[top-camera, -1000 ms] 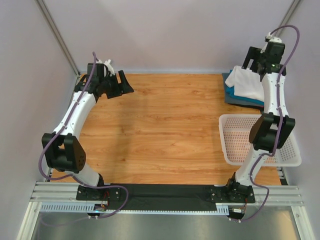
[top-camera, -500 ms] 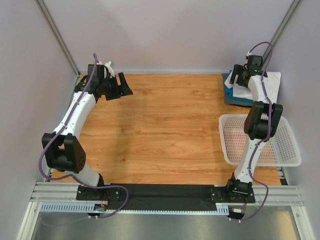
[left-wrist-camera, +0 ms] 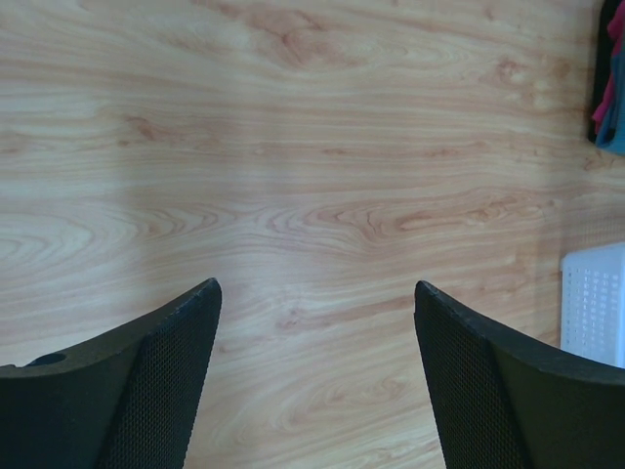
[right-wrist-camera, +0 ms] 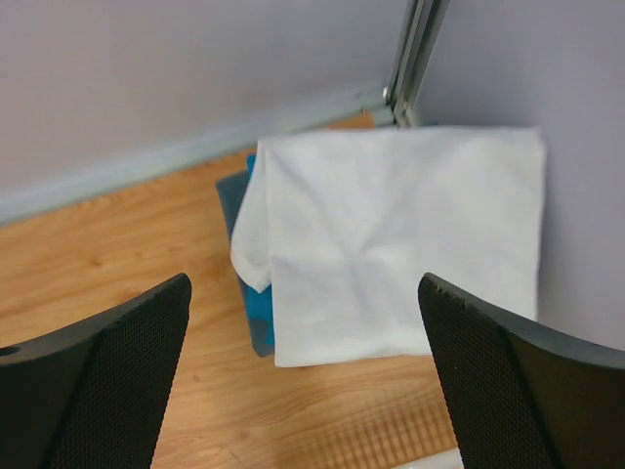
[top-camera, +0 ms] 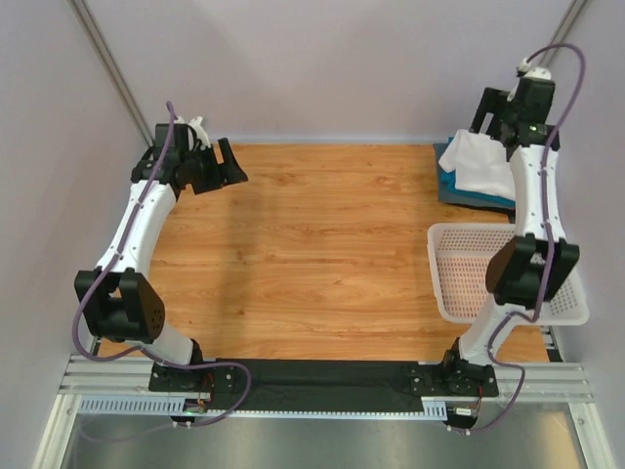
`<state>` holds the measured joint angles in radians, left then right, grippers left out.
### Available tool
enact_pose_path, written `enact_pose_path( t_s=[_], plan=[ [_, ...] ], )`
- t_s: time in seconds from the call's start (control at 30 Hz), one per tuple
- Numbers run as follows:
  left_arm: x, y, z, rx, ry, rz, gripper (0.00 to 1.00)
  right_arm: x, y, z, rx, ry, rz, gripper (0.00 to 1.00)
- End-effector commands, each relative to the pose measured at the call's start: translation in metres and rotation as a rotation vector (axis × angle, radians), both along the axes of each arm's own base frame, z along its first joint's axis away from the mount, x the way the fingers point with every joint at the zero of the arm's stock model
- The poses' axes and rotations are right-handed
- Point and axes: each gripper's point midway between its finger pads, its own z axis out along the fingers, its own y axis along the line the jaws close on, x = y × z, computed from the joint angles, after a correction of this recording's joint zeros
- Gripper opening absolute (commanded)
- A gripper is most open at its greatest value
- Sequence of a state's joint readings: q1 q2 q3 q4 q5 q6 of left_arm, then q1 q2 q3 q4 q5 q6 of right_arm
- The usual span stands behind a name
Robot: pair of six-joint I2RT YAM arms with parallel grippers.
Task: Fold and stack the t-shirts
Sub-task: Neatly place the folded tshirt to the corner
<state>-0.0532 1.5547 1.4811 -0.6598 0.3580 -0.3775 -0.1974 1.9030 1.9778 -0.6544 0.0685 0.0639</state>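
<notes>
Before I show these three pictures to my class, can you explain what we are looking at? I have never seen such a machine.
These are two robot arms bolted at the near edge of a wooden table. The wide picture comes from a camera above and behind them. The other two come from a camera on each wrist, with the dark fingers of that arm's tool at the bottom. The left tool is open over bare wood and holds nothing. The right tool is open too, above a folded white t-shirt that lies on a teal t-shirt and a dark grey t-shirt in the far right corner. A white mesh basket sits nearer, beside the right arm.
</notes>
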Motion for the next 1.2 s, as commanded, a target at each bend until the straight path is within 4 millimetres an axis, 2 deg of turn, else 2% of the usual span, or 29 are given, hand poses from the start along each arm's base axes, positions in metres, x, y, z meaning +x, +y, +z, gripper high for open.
enact_pose_path(
  t_s=[0.0, 0.03, 0.1, 0.13, 0.2, 0.23, 0.27, 0.3, 0.33, 0.4, 0.43, 0.47, 0.5, 0.53, 0.57, 0.6, 0.63, 0.7, 0.8, 0.83, 0.93, 0.97, 1.1, 1.17],
  plan=[
    [-0.011, 0.018, 0.087, 0.008, -0.227, 0.018, 0.87, -0.054, 0.004, 0.132, -0.041, -0.287, -0.058, 1.0],
    [-0.019, 0.027, 0.104, 0.007, -0.27, 0.039, 0.87, -0.075, 0.01, 0.157, -0.024, -0.344, -0.066, 1.0],
    [-0.031, 0.028, 0.121, 0.011, -0.315, 0.036, 0.87, -0.097, 0.022, 0.17, 0.0, -0.375, -0.037, 1.0],
    [-0.039, 0.03, 0.126, 0.019, -0.328, 0.036, 0.87, -0.119, 0.029, 0.177, 0.005, -0.395, -0.021, 1.0],
    [-0.062, 0.031, 0.142, 0.037, -0.386, 0.035, 0.87, -0.143, 0.037, 0.178, 0.049, -0.413, -0.029, 1.0],
    [-0.08, 0.031, 0.157, 0.041, -0.437, 0.037, 0.88, -0.166, 0.044, 0.175, 0.061, -0.428, -0.025, 1.0],
    [-0.089, 0.032, 0.153, 0.047, -0.436, 0.048, 0.88, -0.175, 0.049, 0.172, 0.087, -0.445, -0.016, 1.0],
    [-0.099, 0.032, 0.156, 0.052, -0.456, 0.047, 0.88, -0.203, 0.055, 0.186, 0.091, -0.509, -0.017, 1.0],
    [-0.12, 0.033, 0.168, 0.059, -0.513, 0.048, 0.88, -0.207, 0.058, 0.151, 0.123, -0.456, -0.025, 1.0],
    [-0.14, 0.038, 0.158, 0.08, -0.512, 0.073, 0.9, -0.226, 0.064, 0.137, 0.184, -0.479, -0.049, 1.0],
    [-0.163, 0.04, 0.165, 0.088, -0.563, 0.089, 0.91, -0.249, 0.069, 0.135, 0.194, -0.516, -0.053, 1.0],
    [-0.17, 0.042, 0.151, 0.096, -0.545, 0.103, 0.95, -0.253, 0.07, 0.099, 0.214, -0.452, -0.068, 1.0],
    [-0.181, 0.046, 0.144, 0.111, -0.539, 0.123, 0.96, -0.272, 0.073, 0.093, 0.236, -0.482, -0.083, 1.0],
    [-0.2, 0.047, 0.138, 0.114, -0.562, 0.133, 0.98, -0.279, 0.074, 0.077, 0.245, -0.462, -0.091, 1.0],
    [-0.208, 0.052, 0.133, 0.124, -0.568, 0.16, 0.99, -0.284, 0.076, 0.046, 0.256, -0.402, -0.1, 1.0],
    [-0.217, 0.054, 0.125, 0.127, -0.557, 0.177, 0.99, -0.299, 0.079, 0.041, 0.266, -0.416, -0.106, 1.0],
    [-0.229, 0.056, 0.12, 0.128, -0.56, 0.192, 1.0, -0.306, 0.079, 0.03, 0.272, -0.396, -0.121, 1.0],
    [-0.237, 0.058, 0.094, 0.13, -0.463, 0.207, 0.99, -0.322, 0.082, 0.0, 0.278, -0.364, -0.127, 1.0],
    [-0.242, 0.05, 0.069, 0.1, -0.384, 0.176, 0.99, -0.331, 0.087, -0.026, 0.283, -0.368, -0.107, 1.0],
    [-0.245, 0.047, 0.061, 0.087, -0.375, 0.168, 0.99, -0.332, 0.089, -0.027, 0.314, -0.381, -0.119, 1.0],
    [-0.249, 0.044, 0.058, 0.065, -0.411, 0.16, 0.99, -0.331, 0.099, -0.025, 0.344, -0.382, -0.068, 1.0],
    [-0.247, 0.045, 0.047, 0.08, -0.4, 0.154, 1.0, -0.332, 0.103, -0.029, 0.36, -0.36, -0.06, 1.0],
    [-0.245, 0.048, 0.035, 0.09, -0.365, 0.171, 0.99, -0.334, 0.104, -0.031, 0.366, -0.355, -0.058, 1.0],
    [-0.244, 0.045, 0.037, 0.083, -0.376, 0.149, 0.99, -0.335, 0.105, -0.036, 0.376, -0.338, -0.062, 1.0]
  ],
)
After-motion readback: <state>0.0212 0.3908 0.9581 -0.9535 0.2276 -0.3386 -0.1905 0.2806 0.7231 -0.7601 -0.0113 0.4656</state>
